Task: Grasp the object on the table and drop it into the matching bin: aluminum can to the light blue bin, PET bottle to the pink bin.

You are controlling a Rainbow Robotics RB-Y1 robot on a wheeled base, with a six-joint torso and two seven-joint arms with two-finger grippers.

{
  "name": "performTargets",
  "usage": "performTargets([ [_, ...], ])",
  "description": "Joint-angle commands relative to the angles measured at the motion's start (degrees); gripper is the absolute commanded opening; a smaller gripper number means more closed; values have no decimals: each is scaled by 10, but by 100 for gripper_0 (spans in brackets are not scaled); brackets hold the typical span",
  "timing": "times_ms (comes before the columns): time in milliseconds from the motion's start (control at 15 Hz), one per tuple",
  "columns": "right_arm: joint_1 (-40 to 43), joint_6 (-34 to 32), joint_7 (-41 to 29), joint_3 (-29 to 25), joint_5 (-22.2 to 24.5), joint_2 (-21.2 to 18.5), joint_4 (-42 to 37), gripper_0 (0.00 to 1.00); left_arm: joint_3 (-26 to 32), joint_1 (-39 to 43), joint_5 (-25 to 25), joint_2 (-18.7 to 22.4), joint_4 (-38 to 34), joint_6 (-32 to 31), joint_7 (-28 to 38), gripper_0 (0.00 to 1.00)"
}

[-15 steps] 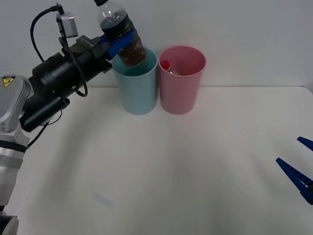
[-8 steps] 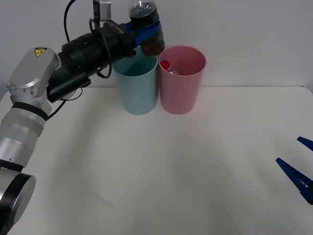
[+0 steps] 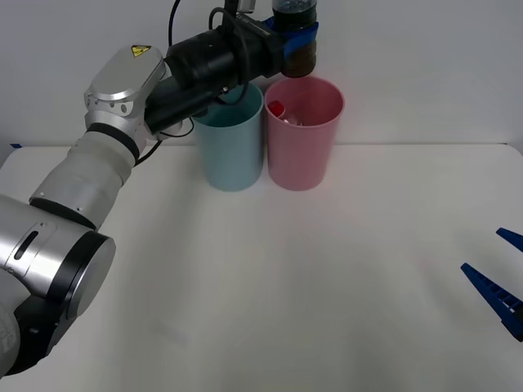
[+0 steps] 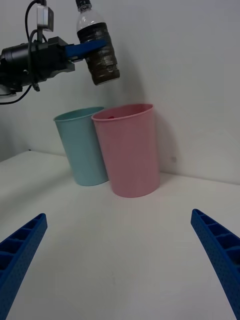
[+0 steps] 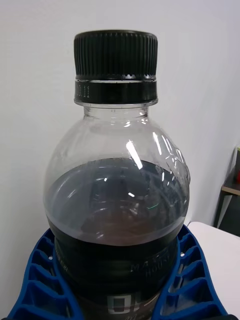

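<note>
- Left end effector (image 3: 296,34): raised at the back of the surface (image 3: 261,278), its blue fingers clamped round the PET bottle (image 3: 296,41); bottle held in the air, directly above the pink bin (image 3: 303,135), not touching it.
- Left wrist view: bottle (image 5: 116,200) seen close, black ribbed cap uppermost, dark liquid filling the lower part, blue fingers (image 5: 35,280) cupping both sides.
- Right wrist view: bottle (image 4: 99,52) seen whole, tilted a little, with a clear gap down to the pink bin's (image 4: 131,150) rim.
- Light blue bin (image 3: 231,143): stands just beside the pink bin, on its left.
- Front view looks into the pink bin: a red-capped item (image 3: 276,109) lies inside.
- Right end effector (image 3: 500,278): raised over the surface's right edge, fingers wide apart, holding nothing.
- Count: two bins, one bottle, two end effectors.
</note>
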Motion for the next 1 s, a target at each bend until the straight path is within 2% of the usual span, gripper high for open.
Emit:
performTargets([
  [67,0,0,0,0,0,0,0,100,-1,-21,-16,-24,12,41,-4,3],
  [467,0,0,0,0,0,0,0,100,-1,-28,-33,-43,12,65,-5,4],
  [533,0,0,0,0,0,0,0,100,-2,-28,-34,-43,12,65,-5,7],
  [600,0,0,0,0,0,0,0,100,-2,-28,-34,-43,12,65,-4,14],
  [667,0,0,0,0,0,0,0,100,-3,-28,-34,-43,12,65,-6,27],
  [733,0,0,0,0,0,0,0,100,-3,-28,-34,-44,12,65,-9,100],
  [1000,0,0,0,0,0,0,0,100,-2,-28,-30,-43,12,67,-6,100],
])
